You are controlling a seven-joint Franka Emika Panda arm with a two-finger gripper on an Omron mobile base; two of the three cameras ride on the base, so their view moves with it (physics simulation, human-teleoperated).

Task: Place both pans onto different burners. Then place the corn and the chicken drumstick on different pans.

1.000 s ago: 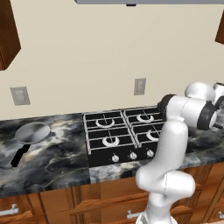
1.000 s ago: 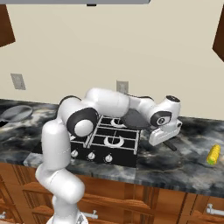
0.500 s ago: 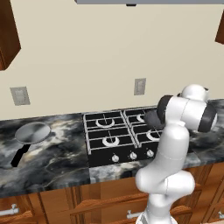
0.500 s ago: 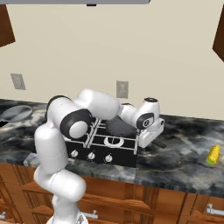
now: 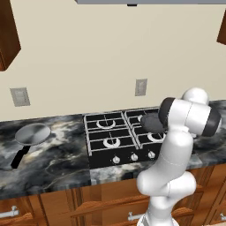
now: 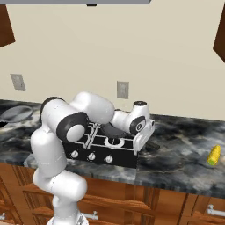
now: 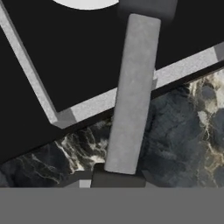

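Observation:
The darker grey pan (image 5: 151,122) lies over the right-hand burners of the black cooktop (image 5: 99,152), and my arm hides part of it. My gripper (image 6: 143,141) is shut on the outer end of its straight handle (image 7: 131,92), which reaches past the cooktop's right edge over the counter. The light silver pan (image 5: 32,133) sits on the counter far left of the cooktop, black handle toward the front. The left burners (image 5: 107,125) stand bare. The yellow corn (image 6: 214,154) lies on the counter at the far right. The chicken drumstick is out of view.
The dark marble counter (image 5: 57,161) runs on both sides of the cooktop. Silver knobs (image 5: 133,156) line the cooktop's front. Wall outlets (image 5: 141,87) are set above the back edge, and wooden drawers (image 6: 167,206) run below.
My arm has swung left and slightly down, lowering the darker pan onto the right-hand burners. The silver pan and corn have stayed put.

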